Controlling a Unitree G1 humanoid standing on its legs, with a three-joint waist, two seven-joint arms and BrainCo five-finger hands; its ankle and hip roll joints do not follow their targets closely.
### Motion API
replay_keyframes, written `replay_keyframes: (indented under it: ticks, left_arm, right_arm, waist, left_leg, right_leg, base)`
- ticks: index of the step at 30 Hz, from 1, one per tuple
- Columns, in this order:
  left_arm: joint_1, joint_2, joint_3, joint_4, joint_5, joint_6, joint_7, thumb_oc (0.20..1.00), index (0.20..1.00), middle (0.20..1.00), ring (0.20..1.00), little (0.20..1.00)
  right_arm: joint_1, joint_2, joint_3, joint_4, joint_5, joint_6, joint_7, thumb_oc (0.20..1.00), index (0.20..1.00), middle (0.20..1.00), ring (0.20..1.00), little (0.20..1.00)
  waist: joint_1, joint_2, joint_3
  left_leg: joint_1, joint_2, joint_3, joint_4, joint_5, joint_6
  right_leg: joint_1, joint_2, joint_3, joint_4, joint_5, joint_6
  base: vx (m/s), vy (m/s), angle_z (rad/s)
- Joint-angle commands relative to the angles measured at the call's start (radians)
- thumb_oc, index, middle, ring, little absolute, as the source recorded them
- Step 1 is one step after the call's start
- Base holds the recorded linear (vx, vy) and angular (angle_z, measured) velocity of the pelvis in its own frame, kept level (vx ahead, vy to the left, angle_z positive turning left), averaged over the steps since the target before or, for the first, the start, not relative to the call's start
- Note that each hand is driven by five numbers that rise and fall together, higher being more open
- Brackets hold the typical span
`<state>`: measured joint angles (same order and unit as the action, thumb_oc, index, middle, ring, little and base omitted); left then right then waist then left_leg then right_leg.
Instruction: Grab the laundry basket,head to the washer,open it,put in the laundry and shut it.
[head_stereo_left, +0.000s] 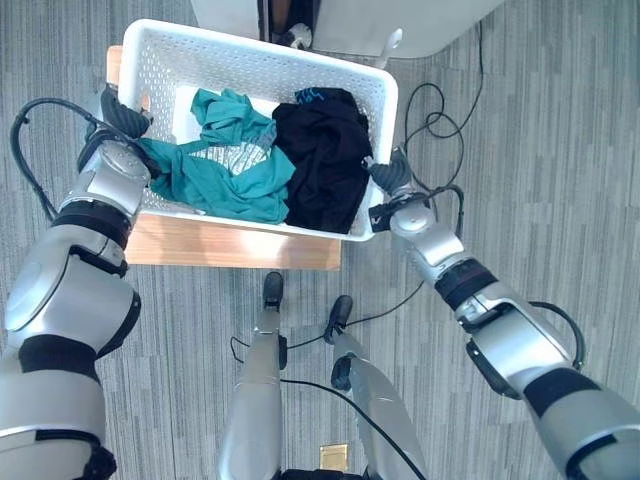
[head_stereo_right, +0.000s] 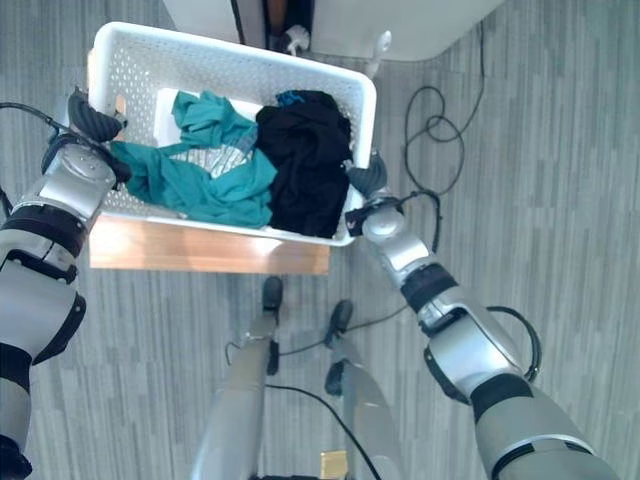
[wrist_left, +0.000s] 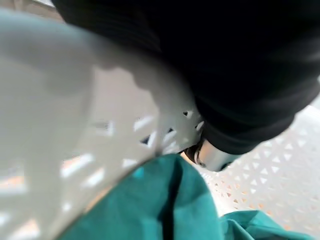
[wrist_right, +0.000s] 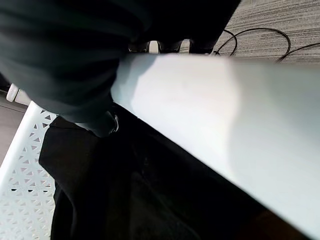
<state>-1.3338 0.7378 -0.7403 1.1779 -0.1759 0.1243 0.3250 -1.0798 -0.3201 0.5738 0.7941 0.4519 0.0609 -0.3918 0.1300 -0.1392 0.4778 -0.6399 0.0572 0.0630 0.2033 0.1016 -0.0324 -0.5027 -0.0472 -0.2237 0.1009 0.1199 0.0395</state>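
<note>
We have the white perforated laundry basket (head_stereo_left: 375, 95) resting on a low wooden table (head_stereo_left: 235, 247), its far edge close to a white appliance (head_stereo_left: 350, 22) that may be the washer, though we cannot confirm that from here. Our left hand (head_stereo_left: 123, 117) sits at the basket's left short end and our right hand (head_stereo_left: 392, 178) at its right short end; in each wrist view the thumb hooks over the rim into the inside, so we judge both hands clamped on the rim, with the fingers hidden under the outer edge. We read this as the grab step, with the lift yet to come. The main risk is an uneven lift: if one hand's hold is shallower than the other's, the basket could tilt and slide off the rim grip, or its bottom could drag on the table edge and twist out of our hands. The smooth plastic rim looks slippery, which would make that worse. Inside the basket, a teal garment (head_stereo_left: 225, 165) lies heaped on the left side, one fold draped right against the left wall beside our thumb, and a black garment (head_stereo_left: 325, 160) fills the right side, touching the teal one and pressing up to the right wall. The teal fold near the rim could catch under our left hand.
</note>
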Motion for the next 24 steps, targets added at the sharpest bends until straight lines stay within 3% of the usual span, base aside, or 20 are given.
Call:
replay_keyframes:
  ticks: [1, 2, 3, 10, 13, 16, 17, 18, 24]
  left_arm:
    - [0.093, -0.041, 0.011, -0.119, 0.120, -0.009, -0.004, 0.200, 0.200, 0.200, 0.200, 0.200]
    - [0.132, -0.037, 0.034, -0.159, 0.121, -0.013, -0.003, 0.200, 0.200, 0.200, 0.200, 0.200]
    - [0.253, -0.010, 0.074, -0.314, 0.126, -0.035, -0.018, 0.200, 0.200, 0.200, 0.200, 0.200]
    - [0.487, 0.019, 0.184, -0.582, 0.148, -0.063, -0.070, 0.200, 0.200, 0.200, 0.200, 0.200]
    - [0.648, 0.027, 0.255, -0.759, 0.150, -0.086, -0.129, 0.200, 0.200, 0.200, 0.200, 0.200]
    - [0.707, 0.006, 0.279, -0.815, 0.148, -0.090, -0.156, 0.200, 0.200, 0.200, 0.200, 0.200]
    - [0.759, -0.031, 0.289, -0.862, 0.137, -0.099, -0.191, 0.200, 0.200, 0.200, 0.200, 0.200]
    - [0.762, -0.032, 0.289, -0.863, 0.138, -0.098, -0.191, 0.200, 0.200, 0.200, 0.200, 0.200]
    - [0.746, -0.199, 0.196, -0.825, 0.107, -0.096, -0.241, 0.200, 0.200, 0.200, 0.200, 0.200]
  right_arm:
    - [0.030, 0.008, -0.044, -0.153, -0.054, -0.040, 0.037, 0.200, 0.200, 0.200, 0.200, 0.200]
    - [0.046, 0.002, -0.061, -0.174, -0.063, -0.037, 0.037, 0.200, 0.200, 0.200, 0.200, 0.200]
    - [0.102, -0.026, -0.108, -0.230, -0.077, -0.027, 0.043, 0.200, 0.200, 0.200, 0.200, 0.200]
    - [0.227, -0.110, -0.188, -0.297, -0.109, -0.008, 0.081, 0.200, 0.200, 0.200, 0.200, 0.200]
    - [0.312, -0.166, -0.253, -0.323, -0.132, -0.001, 0.116, 0.200, 0.200, 0.200, 0.200, 0.200]
    - [0.359, -0.181, -0.274, -0.336, -0.141, 0.004, 0.137, 0.200, 0.200, 0.200, 0.200, 0.200]
    - [0.412, -0.204, -0.308, -0.343, -0.157, 0.007, 0.162, 0.200, 0.200, 0.200, 0.200, 0.200]
    - [0.416, -0.205, -0.308, -0.345, -0.157, 0.007, 0.162, 0.200, 0.200, 0.200, 0.200, 0.200]
    - [0.498, -0.213, -0.336, -0.366, -0.186, 0.011, 0.188, 0.200, 0.200, 0.200, 0.200, 0.200]
  waist:
    - [-0.004, 0.015, 0.021]
    - [-0.003, 0.018, 0.014]
    - [0.000, 0.028, -0.008]
    - [-0.004, 0.054, -0.064]
    - [-0.014, 0.070, -0.131]
    - [-0.026, 0.080, -0.163]
    - [-0.045, 0.092, -0.214]
    - [-0.044, 0.093, -0.216]
    - [-0.106, 0.117, -0.304]
  left_leg:
    - [0.031, -0.026, -0.065, 0.041, -0.110, 0.003]
    - [0.042, -0.026, -0.064, 0.037, -0.112, 0.004]
    - [0.090, -0.028, -0.058, 0.022, -0.118, 0.008]
    - [0.200, -0.040, -0.041, -0.020, -0.119, 0.009]
    - [0.289, -0.049, -0.035, -0.058, -0.120, 0.008]
    - [0.326, -0.051, -0.035, -0.076, -0.112, 0.010]
    - [0.377, -0.048, -0.032, -0.100, -0.111, 0.009]
    - [0.380, -0.048, -0.032, -0.104, -0.109, 0.009]
    - [0.480, -0.037, -0.016, -0.171, -0.087, 0.001]
  right_leg:
    - [0.114, -0.050, 0.000, -0.024, -0.075, 0.082]
    - [0.122, -0.052, 0.000, -0.021, -0.079, 0.081]
    - [0.151, -0.058, -0.002, -0.017, -0.086, 0.080]
    - [0.222, -0.073, -0.001, -0.004, -0.108, 0.078]
    - [0.283, -0.082, -0.002, -0.004, -0.125, 0.079]
    - [0.308, -0.088, -0.003, -0.008, -0.127, 0.079]
    - [0.339, -0.088, -0.002, -0.005, -0.141, 0.079]
    - [0.341, -0.088, -0.002, -0.006, -0.140, 0.080]
    - [0.409, -0.078, 0.010, -0.015, -0.159, 0.077]
  base:
    - [0.00, 0.000, 0.00]
    - [0.06, -0.011, -0.01]
    - [0.05, -0.004, 0.01]
    - [0.07, 0.000, 0.00]
    - [0.13, -0.011, -0.05]
    - [0.09, -0.029, 0.01]
    - [0.08, -0.037, 0.01]
    - [0.11, -0.064, 0.02]
    - [0.03, -0.066, -0.03]
